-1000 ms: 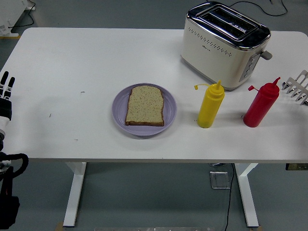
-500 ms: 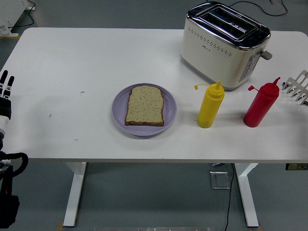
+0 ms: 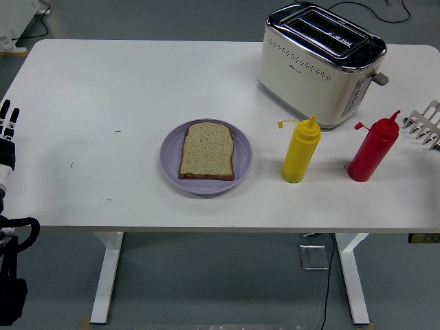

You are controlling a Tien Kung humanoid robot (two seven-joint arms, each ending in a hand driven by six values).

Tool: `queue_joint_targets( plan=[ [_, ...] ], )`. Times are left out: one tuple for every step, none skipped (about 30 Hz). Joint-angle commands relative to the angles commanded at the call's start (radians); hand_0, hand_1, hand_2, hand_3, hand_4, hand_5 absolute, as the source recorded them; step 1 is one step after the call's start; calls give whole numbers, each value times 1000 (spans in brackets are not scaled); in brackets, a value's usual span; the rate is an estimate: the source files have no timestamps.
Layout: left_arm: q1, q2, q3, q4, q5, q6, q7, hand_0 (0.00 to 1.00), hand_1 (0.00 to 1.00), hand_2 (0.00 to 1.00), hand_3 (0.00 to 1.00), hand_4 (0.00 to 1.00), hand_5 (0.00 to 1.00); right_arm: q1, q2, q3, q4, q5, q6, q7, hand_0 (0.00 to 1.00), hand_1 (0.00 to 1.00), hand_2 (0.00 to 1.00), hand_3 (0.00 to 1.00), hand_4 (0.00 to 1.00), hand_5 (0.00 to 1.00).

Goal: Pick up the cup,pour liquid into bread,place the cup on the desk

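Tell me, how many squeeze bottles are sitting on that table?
2. The yellow squeeze bottle stands right of the plate, in front of the toaster; the red squeeze bottle stands further right. None looks hidden.

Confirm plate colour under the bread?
Lavender purple plate, plain, no pattern; head view shows it clearly.

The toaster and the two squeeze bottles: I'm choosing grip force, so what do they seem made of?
The toaster looks like cream-painted metal or plastic with a shiny chrome top that mirrors the light. The yellow bottle and red bottle look like soft, semi-gloss plastic, judging by their nozzle tips and tethered caps.
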Motion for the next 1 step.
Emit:
queue_joint_targets(
  plan=[
    [0,0,-1,0,0,0,0,782,738,745,686,558,998,0,0,0,0,0,0,0,761,735,729,748,712,325]
  ],
)
